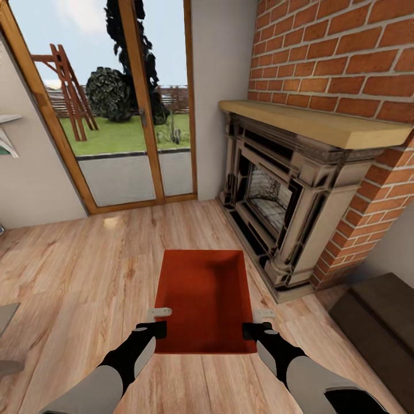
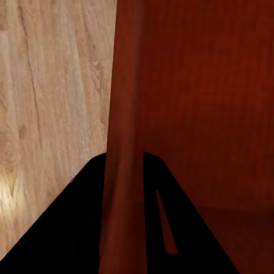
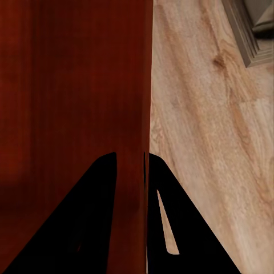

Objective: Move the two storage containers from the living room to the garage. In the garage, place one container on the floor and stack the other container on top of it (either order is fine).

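One orange-red storage container (image 1: pixel 204 299) shows in the head view, open side up, over the living room's light wood-plank floor (image 1: pixel 86 276) just ahead of me. My left gripper (image 1: pixel 156 323) is shut on its left wall near the close corner. On the opposite wall my right gripper (image 1: pixel 259 325) is shut the same way. In the left wrist view the thin container wall (image 2: pixel 123 114) runs between the dark fingers of the left gripper (image 2: pixel 123 171). The right wrist view has the container wall (image 3: pixel 140 85) pinched in the right gripper (image 3: pixel 130 168). I cannot tell whether the container rests on the planks or hangs above them.
A carved stone fireplace (image 1: pixel 276 195) set in red brick (image 1: pixel 345 52) stands to the right of the container. Wood-framed glass doors (image 1: pixel 132 115) lie ahead on the left. A dark low piece of furniture (image 1: pixel 379 316) sits at the near right, a grey edge (image 1: pixel 6 322) at the far left.
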Controlling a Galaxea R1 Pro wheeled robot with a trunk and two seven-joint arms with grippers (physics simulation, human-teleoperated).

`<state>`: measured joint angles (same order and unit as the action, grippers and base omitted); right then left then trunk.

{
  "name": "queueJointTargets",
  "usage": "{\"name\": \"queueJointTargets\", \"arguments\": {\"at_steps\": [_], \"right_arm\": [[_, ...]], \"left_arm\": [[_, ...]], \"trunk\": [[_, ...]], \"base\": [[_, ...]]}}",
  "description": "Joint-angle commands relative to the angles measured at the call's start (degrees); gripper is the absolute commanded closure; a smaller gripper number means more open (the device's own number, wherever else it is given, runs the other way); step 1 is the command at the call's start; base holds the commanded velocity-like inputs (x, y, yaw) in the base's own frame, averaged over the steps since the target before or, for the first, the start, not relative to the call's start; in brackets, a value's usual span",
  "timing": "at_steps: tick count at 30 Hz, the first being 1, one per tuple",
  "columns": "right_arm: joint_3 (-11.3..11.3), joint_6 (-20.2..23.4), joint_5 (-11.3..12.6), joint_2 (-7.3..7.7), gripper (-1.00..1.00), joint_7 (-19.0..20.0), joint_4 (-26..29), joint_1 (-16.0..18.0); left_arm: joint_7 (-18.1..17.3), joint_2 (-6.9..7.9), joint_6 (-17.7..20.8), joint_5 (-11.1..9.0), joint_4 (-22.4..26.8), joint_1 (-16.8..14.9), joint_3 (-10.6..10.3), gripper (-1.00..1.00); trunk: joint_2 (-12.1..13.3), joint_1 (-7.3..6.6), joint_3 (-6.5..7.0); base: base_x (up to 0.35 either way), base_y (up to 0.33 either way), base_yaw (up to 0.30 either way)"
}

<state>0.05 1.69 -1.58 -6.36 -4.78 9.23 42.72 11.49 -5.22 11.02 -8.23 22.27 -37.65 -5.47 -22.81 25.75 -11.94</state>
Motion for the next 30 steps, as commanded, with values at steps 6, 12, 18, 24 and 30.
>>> {"name": "queueJointTargets", "arguments": {"at_steps": [6,12,18,24,30], "right_arm": [[0.4,0.1,0.5,-0.15,1.0,0.1,-0.2,0.0],[0.4,0.2,0.5,-0.15,1.0,0.1,-0.2,0.0],[0.4,0.1,0.5,-0.15,1.0,0.1,-0.2,0.0],[0.4,0.1,0.5,-0.15,1.0,0.1,-0.2,0.0],[0.4,0.2,0.5,-0.15,1.0,0.1,-0.2,0.0]], "left_arm": [[0.3,-0.3,0.2,-0.3,0.4,-0.1,-0.2,1.0],[0.3,-0.32,0.3,-0.3,0.4,-0.1,-0.2,1.0],[0.3,-0.32,0.2,-0.3,0.4,-0.1,-0.2,1.0],[0.4,-0.32,0.2,-0.3,0.4,-0.1,-0.2,1.0],[0.4,-0.32,0.2,-0.3,0.4,-0.1,-0.2,1.0]], "trunk": [[-0.1,0.03,0.44],[-0.1,0.03,0.99],[-0.1,0.03,1.54],[-0.1,0.03,2.09],[-0.1,0.03,2.65]], "base": [[0.0,0.0,0.0],[0.0,0.0,0.0],[0.0,0.0,0.0],[0.0,0.0,0.0],[0.0,0.0,0.0]]}}
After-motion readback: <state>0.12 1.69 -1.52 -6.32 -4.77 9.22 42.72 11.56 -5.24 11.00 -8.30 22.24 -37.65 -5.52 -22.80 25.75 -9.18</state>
